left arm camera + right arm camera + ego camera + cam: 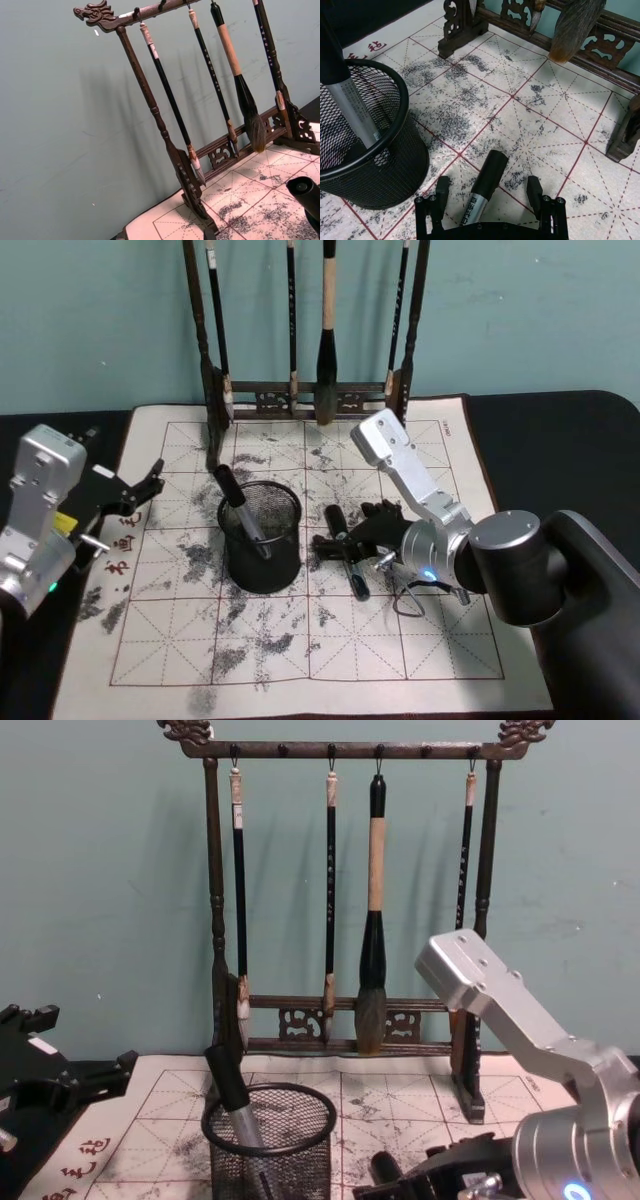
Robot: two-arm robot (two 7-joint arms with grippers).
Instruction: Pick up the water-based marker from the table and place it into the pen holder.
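Observation:
A water-based marker [358, 580], with a black cap and a grey barrel, lies flat on the cream mat [420, 640] just right of the pen holder [285, 495], a round black mesh cup. My right gripper [345, 537] is lowered over it and open. In the right wrist view the marker [482, 192] lies between the two spread fingers [440, 189], and I cannot tell whether they touch it. Another marker [238, 502] leans inside the holder [395, 165]. My left gripper [140, 495] rests open over the mat's left edge, apart from all of this.
A tall dark wooden brush rack [300, 395] with several hanging brushes stands along the mat's far edge, in front of a teal wall. Bare mat lies in front of the holder and to the right of the right arm.

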